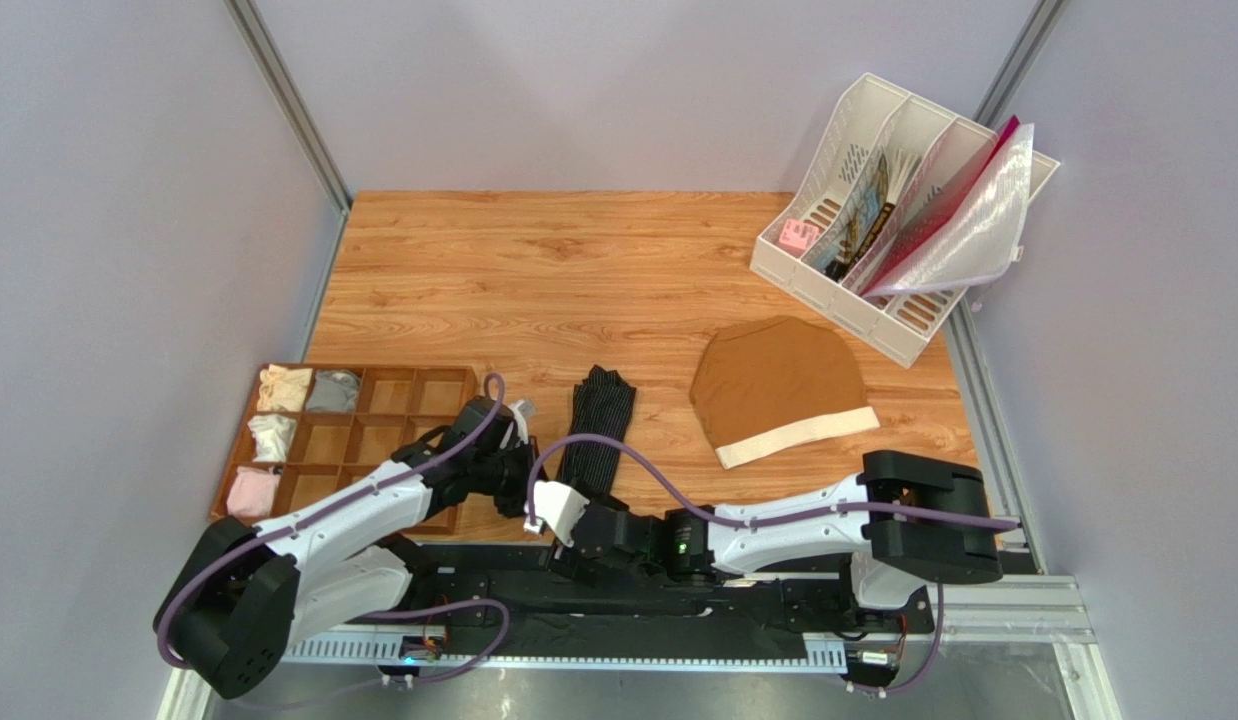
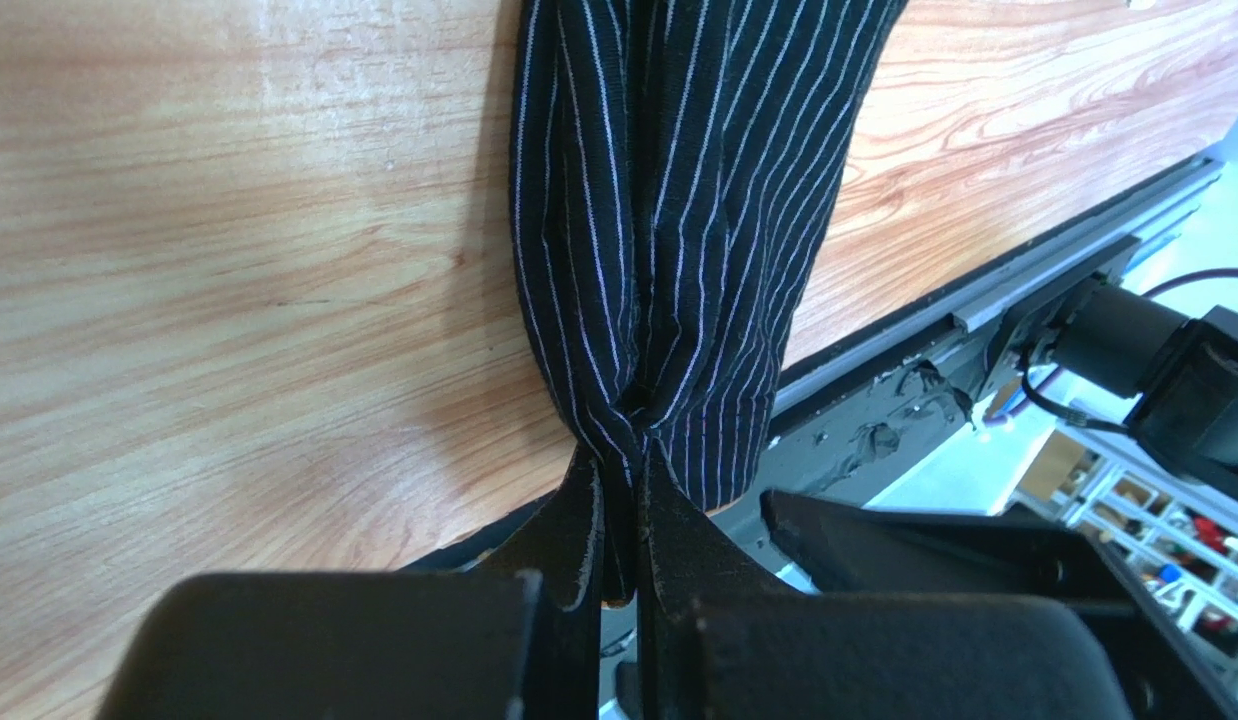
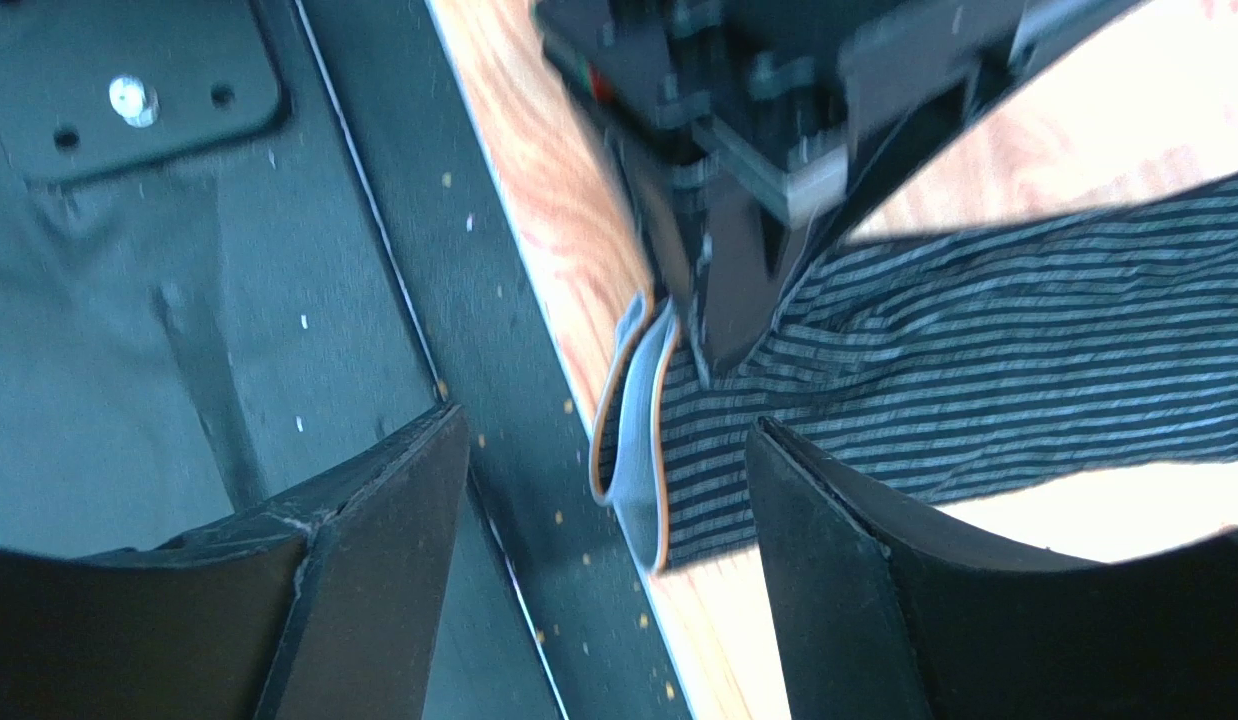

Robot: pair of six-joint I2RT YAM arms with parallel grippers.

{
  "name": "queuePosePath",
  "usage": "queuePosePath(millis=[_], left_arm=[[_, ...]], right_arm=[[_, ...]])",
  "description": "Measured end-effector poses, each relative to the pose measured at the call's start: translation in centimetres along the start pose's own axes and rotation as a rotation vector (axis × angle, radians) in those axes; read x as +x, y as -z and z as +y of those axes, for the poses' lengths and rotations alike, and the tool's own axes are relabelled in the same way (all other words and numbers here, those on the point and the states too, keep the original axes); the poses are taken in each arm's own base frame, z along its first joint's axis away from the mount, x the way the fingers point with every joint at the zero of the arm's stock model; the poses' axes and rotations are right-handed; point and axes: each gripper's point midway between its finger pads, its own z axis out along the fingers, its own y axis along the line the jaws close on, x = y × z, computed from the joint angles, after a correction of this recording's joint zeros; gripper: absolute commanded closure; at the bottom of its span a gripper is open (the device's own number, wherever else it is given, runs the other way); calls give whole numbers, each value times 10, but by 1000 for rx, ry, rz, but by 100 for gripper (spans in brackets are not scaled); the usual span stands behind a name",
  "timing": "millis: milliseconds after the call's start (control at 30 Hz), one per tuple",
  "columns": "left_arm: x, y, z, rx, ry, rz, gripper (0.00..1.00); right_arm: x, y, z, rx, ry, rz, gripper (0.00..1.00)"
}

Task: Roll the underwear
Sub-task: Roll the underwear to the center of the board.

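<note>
Locate the underwear [image 1: 598, 428]: it lies on the table [image 1: 505, 270] as a narrow folded strip (black with fine pale stripes). Its long axis runs from the table's near edge toward the far side. The brown briefs [image 1: 775, 390] lie apart to its right; disregard them.

The left gripper [image 2: 618, 480] has its jaws closed tight on the strip's near end, bunching the fabric there. The right gripper [image 3: 607, 428] is at the same near end with its jaws spread wide and holding nothing. In the right wrist view the strip's end shows in the gap between them, with the rest extending away past the right-hand finger.

Both arms are therefore at the near end. Judge the roll to run along the long axis, away from the arm bases. Keep the jaws square to that axis, or the roll is likely to skew.
</note>
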Motion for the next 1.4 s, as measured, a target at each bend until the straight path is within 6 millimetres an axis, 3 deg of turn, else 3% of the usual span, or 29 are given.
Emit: queuePosePath(millis=[200, 433, 767, 900, 967, 1300, 1400], left_arm=[[2, 0, -2, 11, 24, 4, 100], [8, -1, -1, 22, 50, 30, 100], [9, 1, -2, 38, 62, 42, 100], [9, 3, -5, 52, 63, 43, 100], [9, 4, -7, 62, 64, 42, 100], [19, 4, -1, 65, 92, 68, 100], [19, 4, -1, 66, 91, 68, 100]], right_arm=[[-7, -12, 4, 59, 22, -3, 30], [22, -22, 1, 128, 75, 75, 30], [36, -22, -5, 209, 105, 110, 35], [44, -24, -4, 223, 114, 126, 45], [45, -24, -6, 237, 113, 125, 61], [44, -21, -8, 274, 97, 122, 73], [44, -20, -7, 269, 96, 125, 83]])
